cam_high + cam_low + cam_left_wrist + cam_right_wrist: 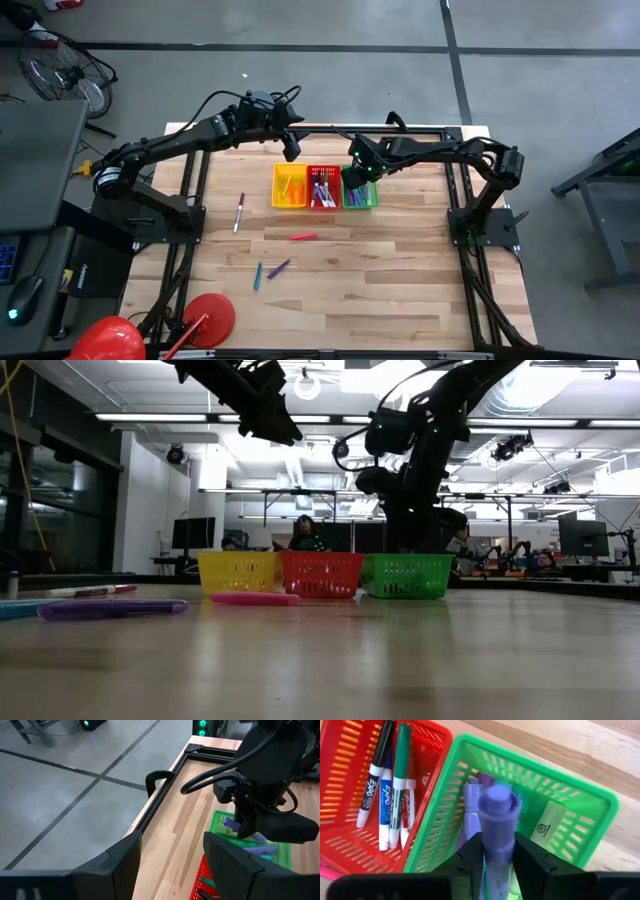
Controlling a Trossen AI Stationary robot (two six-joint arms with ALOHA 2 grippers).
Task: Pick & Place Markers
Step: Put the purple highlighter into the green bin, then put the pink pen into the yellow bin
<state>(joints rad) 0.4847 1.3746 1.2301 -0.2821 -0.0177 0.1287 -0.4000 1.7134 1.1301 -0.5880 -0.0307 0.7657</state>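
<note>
**A:** Your right gripper is low over the green basket, with a purple marker standing upright between its fingers. Why hold it on end like that?

**B:** Probably so it drops inside the basket walls instead of across the rim. The fingers sit against the barrel on both sides, so you're clamped on it, though I'd judge the release is close.

**A:** And your left gripper?

**B:** Fingers apart, holding nothing, hanging high above the far edge of the table, just beyond the baskets. It looks parked clear of the right arm.

**A:** What's already in the baskets?

**B:** Green holds other purple markers and a pale green one. The red basket, to its left, holds whiteboard markers side by side: black, blue, green, red. The yellow basket, left again, has a few too small to make out.

**A:** What's left?

**B:** Loose markers on the nearer part of the table: a pink one nearest the baskets, a red-tipped white one to the left, and a blue and a purple nearer still.
</note>
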